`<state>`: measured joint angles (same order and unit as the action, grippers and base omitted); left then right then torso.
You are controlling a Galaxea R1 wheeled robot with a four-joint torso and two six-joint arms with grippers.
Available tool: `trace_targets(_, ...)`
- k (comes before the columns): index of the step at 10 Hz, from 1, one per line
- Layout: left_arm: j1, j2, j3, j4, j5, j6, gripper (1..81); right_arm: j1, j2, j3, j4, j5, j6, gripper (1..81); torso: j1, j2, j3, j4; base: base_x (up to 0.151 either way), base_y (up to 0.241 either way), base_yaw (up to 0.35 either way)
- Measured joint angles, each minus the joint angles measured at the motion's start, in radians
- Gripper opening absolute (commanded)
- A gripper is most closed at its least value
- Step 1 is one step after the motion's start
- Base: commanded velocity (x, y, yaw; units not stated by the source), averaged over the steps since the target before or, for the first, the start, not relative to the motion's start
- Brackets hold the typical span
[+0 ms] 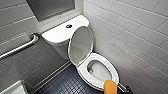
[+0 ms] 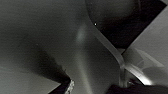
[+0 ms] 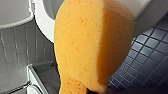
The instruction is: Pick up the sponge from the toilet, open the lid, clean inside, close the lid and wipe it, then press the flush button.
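Nearest to the camera, the sponge (image 3: 92, 45): orange, porous, standing upright with the rounded end on top. Held at its lower end by the right gripper (image 3: 96, 90), closed on it; of the gripper itself, just a dark bit under the sponge to see.

In the head view, the same sponge (image 1: 110, 86) at the front of the toilet (image 1: 101, 71), over the front edge of the seat (image 1: 114, 72). Touching the seat or just above it, not possible to tell.

The lid (image 1: 81, 45) raised, almost upright, leaning back toward the tank (image 1: 60, 33). Seat down on the bowl, the bowl open. On top of the tank, a round dark flush button (image 1: 69, 26).

Beside the toilet on the left wall, a metal grab bar (image 1: 20, 47). On the other side, a wall of white tiles (image 1: 130, 32), close to the bowl. Under everything, a floor (image 1: 65, 85) of small dark blue tiles. In the lower left corner of the head view, a white basin edge (image 1: 13, 88).

Left gripper (image 2: 92, 90): in front of dim, pale curved surfaces; open or closed, impossible to tell.
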<state>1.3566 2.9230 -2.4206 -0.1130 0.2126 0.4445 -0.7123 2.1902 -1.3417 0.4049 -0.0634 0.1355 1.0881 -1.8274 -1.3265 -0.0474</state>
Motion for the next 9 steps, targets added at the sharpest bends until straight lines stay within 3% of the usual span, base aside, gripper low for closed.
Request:
trace_targets(5,-0.005,-0.006,0.004,0.000,0.000,0.000,81.1,-0.153,-0.271,0.146,-0.021,0.123,0.000,1.0,0.000,0.000,0.000,0.000,0.000,0.000,0.000)
trace_targets(9,-0.034,-0.068,0.090,0.000,0.001,-0.001,81.1,-0.381,-0.306,0.138,-0.026,0.148,-0.003,1.0,-0.024,0.039,0.000,0.000,0.000,0.000,0.000)
